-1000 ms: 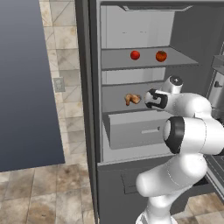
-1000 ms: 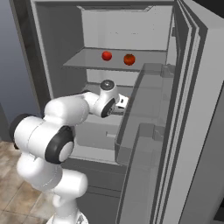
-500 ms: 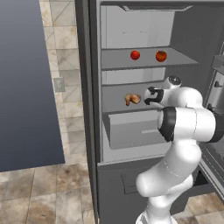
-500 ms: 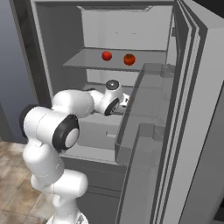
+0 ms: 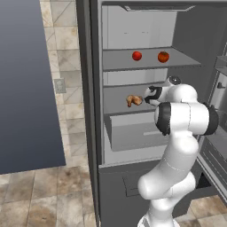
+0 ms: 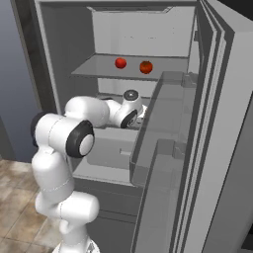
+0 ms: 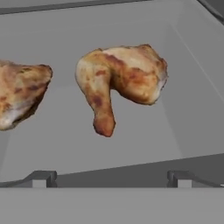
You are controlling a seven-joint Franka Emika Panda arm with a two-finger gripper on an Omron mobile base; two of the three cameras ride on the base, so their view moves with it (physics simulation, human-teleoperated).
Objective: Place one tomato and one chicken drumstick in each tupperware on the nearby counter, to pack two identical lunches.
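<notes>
Since a second ago the white arm had stretched out further and pushed its gripper (image 5: 150, 94) deeper along the fridge's middle shelf (image 5: 116, 106).
Step judged: reaching for a golden-brown lumpy chicken drumstick (image 7: 120, 83) mid-shelf, claw spread wide and empty; next it should close around the meat. Two glossy red tomatoes (image 5: 137, 56) sat near the upper shelf's front edge.

Even, flat rendered light is filling all my views, with no glare and only soft grey shading deepening toward the back of the fridge interior (image 5: 133, 35). Up close, the chicken drumstick (image 7: 120, 83) is looking slightly soft and pixelated, casting no clear shadow on the shelf (image 7: 131, 140).
</notes>
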